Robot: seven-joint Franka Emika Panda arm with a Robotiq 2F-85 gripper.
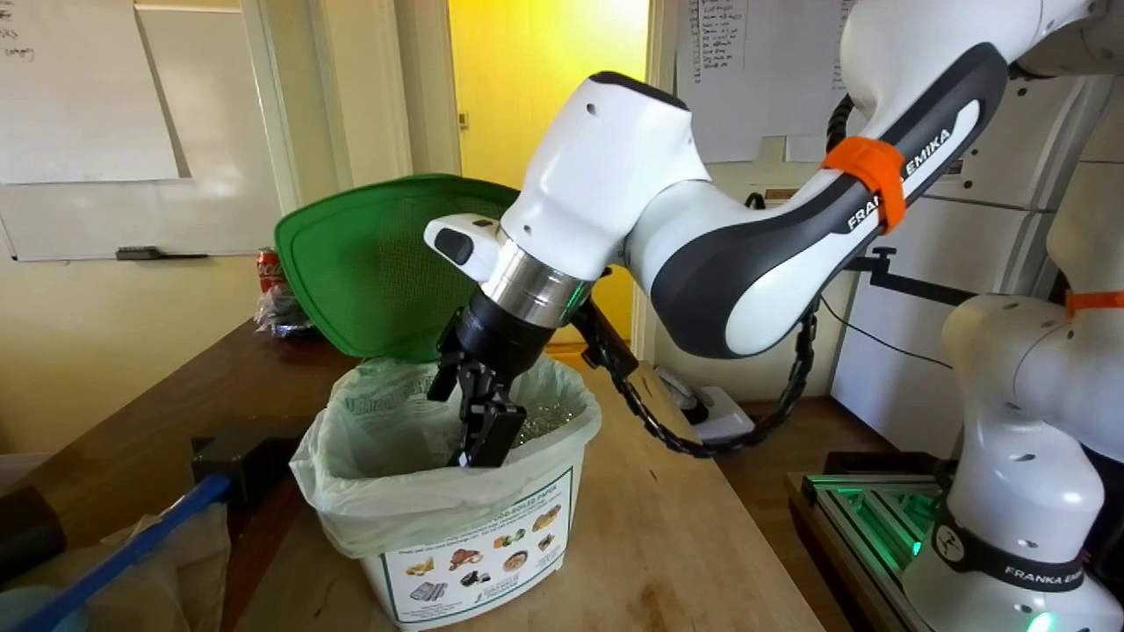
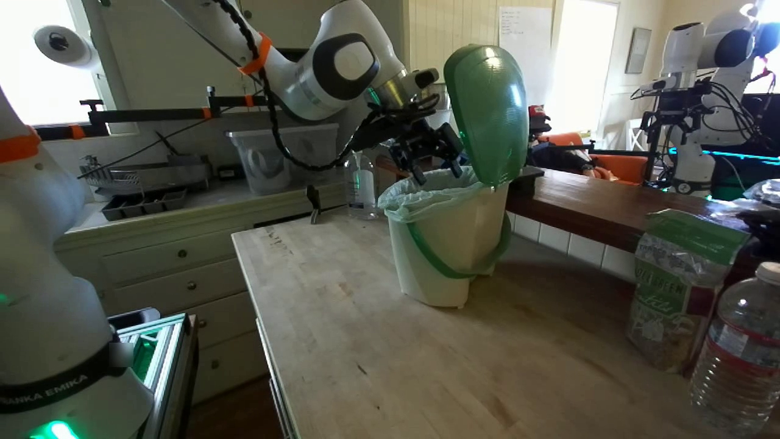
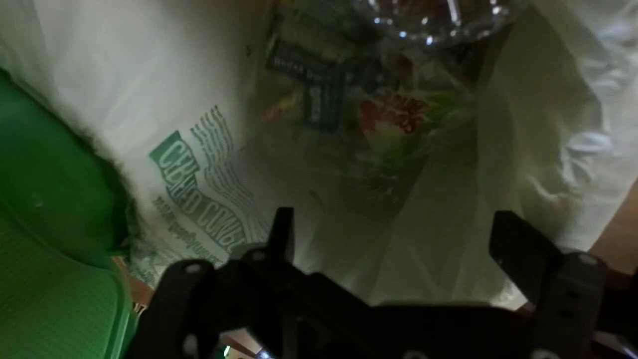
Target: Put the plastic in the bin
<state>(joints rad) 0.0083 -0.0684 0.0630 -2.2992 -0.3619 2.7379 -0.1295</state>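
At the mouth of the bin, in an exterior view: claw spread, slanting down into the liner. Lower of the 2 fingers overlaps the liner's front edge; can't tell if they touch. Clear shiny plastic shows inside, beside the claw. Lid stands up behind.

In an exterior view, the table carries the bin, handle hanging down its side. Claw sits over the mouth, nothing visible between the fingers, lid close beside. Bin contents hidden from this angle.

Wrist view: fingers wide apart, only liner behind the gap. Deeper in: the clear plastic, plus a see-through printed wrapper. Can't tell which is the task's piece; both lie in the bin.

My read: drop is done, backing out is what's left. Leave the claw spread. Check nothing clings to the fingers, then pull back slowly along the claw's own axis, up and away from the lid. No sideways swing until the tips clear the liner's edge. Thin liner likely snags easily; a hooked tip could drag it out or topple the bin. If it lifts too, stop, ease down, retry.
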